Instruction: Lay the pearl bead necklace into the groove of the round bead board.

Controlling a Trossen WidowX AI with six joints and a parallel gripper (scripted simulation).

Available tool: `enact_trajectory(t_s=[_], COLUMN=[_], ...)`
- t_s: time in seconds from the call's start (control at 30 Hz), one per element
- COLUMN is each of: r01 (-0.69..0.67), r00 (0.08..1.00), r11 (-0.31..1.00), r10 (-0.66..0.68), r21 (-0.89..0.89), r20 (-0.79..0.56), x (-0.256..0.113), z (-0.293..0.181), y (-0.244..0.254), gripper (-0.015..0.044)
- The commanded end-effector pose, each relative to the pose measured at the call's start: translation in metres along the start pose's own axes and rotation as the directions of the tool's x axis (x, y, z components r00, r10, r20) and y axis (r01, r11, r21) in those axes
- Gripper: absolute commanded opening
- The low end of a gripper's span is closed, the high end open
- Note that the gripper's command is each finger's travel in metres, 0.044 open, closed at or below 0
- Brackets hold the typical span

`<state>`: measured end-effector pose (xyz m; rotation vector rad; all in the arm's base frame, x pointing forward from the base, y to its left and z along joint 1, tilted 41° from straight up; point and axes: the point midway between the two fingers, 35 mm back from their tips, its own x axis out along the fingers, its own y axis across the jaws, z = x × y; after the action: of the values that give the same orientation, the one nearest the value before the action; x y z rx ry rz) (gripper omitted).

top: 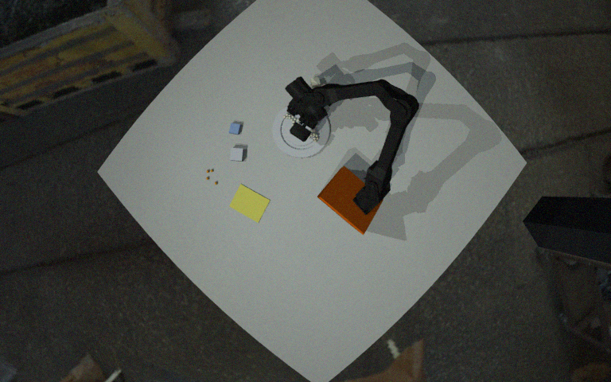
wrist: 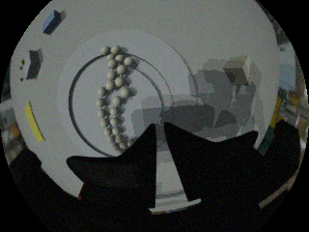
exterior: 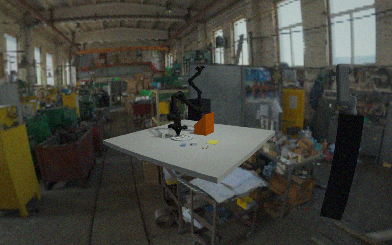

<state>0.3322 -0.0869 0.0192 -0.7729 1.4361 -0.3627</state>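
Observation:
The round bead board is a pale disc with a dark ring groove, lying on the white table; it also shows in the wrist view and small in the exterior view. The pearl bead necklace lies bunched in a wavy strand on the board, from the far part of the groove back toward my fingers, mostly inside the ring. From above, beads peek out on both sides of my wrist. My gripper hovers over the board, fingers nearly together, with the strand to their left and not between them.
A blue cube, a white cube, several small orange beads and a yellow pad lie left of the board. An orange block stands by the arm's base. A small beige cube lies beyond the board.

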Motion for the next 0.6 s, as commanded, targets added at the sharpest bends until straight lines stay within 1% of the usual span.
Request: enact_trajectory(t_s=[0.0, 0.27, 0.4, 0.53, 0.57], r01=[0.000, 0.000, -0.003, -0.005, -0.007], r00=[1.000, 1.000, 1.000, 1.000, 1.000], r11=[1.000, 1.000, 1.000, 1.000, 1.000], r10=[0.000, 0.000, 0.003, 0.005, 0.007], r21=[0.001, 0.001, -0.004, -0.008, -0.016], r20=[0.001, 0.001, 0.001, 0.000, -0.012], x=[-0.001, -0.001, -0.012, -0.020, -0.012], z=[0.000, 0.000, 0.000, 0.000, -0.002], y=[0.000, 0.000, 0.001, 0.002, 0.003], gripper=[0.0131, 0.0341, 0.0440, 0.0440, 0.0440])
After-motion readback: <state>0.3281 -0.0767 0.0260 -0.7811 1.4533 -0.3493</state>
